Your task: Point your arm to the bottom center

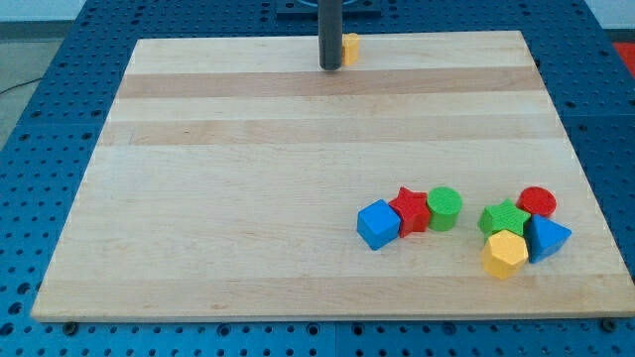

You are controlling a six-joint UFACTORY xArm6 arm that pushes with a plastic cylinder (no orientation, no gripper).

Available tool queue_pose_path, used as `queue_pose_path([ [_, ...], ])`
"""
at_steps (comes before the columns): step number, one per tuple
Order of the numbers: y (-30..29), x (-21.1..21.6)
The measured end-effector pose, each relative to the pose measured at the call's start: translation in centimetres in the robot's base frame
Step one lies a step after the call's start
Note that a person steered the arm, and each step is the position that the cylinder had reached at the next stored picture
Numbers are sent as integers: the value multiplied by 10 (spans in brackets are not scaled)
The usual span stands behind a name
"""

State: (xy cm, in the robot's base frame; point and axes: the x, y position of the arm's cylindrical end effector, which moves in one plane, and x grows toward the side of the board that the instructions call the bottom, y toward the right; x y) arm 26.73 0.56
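My tip (330, 66) rests on the wooden board (248, 178) near the middle of its top edge. A yellow block (350, 47) sits just to the right of the rod, partly hidden behind it. At the view's lower right lie two clusters. One holds a blue cube (378, 224), a red star (409, 210) and a green cylinder (444, 208). The other holds a green star (503, 217), a red cylinder (537, 202), a yellow hexagonal block (505, 254) and a blue triangular block (547, 238). My tip is far from both clusters.
The board lies on a blue perforated table (40, 149) that shows on all sides. The arm's dark base (327, 8) stands beyond the board's top edge.
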Motion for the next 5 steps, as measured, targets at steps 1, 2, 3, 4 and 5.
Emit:
queue_pose_path([
  [1, 30, 13],
  [2, 37, -1],
  [3, 37, -28],
  [4, 37, -34],
  [5, 37, -34],
])
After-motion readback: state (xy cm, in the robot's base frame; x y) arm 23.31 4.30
